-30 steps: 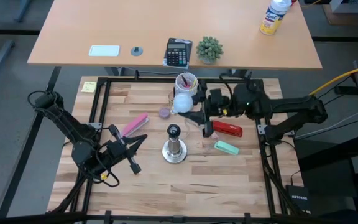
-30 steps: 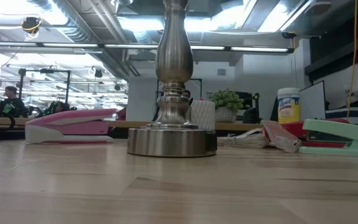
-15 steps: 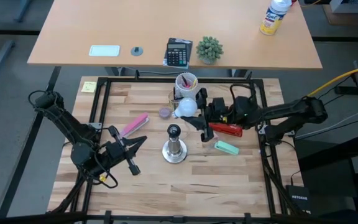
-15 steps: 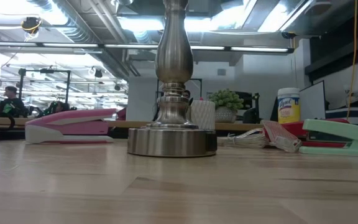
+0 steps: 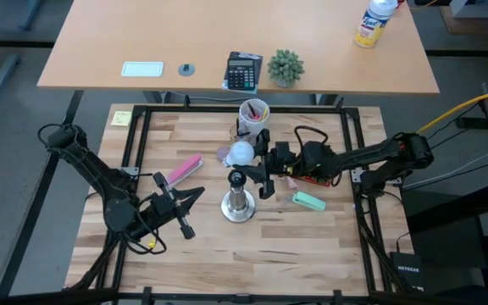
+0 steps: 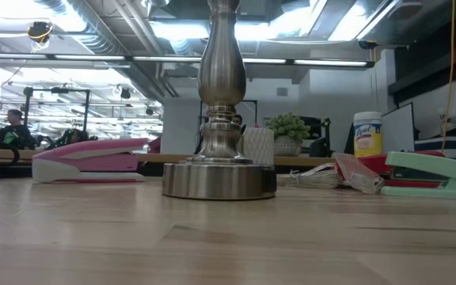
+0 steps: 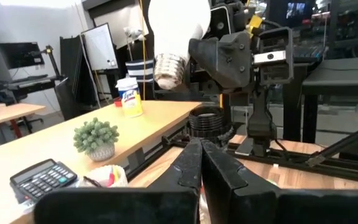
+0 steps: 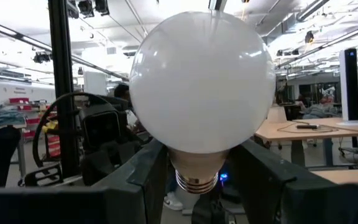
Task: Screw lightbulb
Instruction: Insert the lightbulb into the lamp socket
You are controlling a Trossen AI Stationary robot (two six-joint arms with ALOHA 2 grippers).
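Overhead, right gripper (image 5: 259, 163) clamps lightbulb (image 5: 241, 153); left gripper (image 5: 195, 193) together; wooden table (image 5: 312, 237).

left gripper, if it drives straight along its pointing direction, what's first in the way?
Probably the silver metal socket stand: the shut left gripper points right at it, and its wrist view shows the black socket dead ahead. Depth is unclear.

Pink stapler (image 5: 184, 169), green stapler (image 5: 309, 201), red stapler (image 5: 311, 180), metal socket stand (image 5: 238, 203), calculator (image 5: 243, 70), potted plant (image 5: 285, 66)
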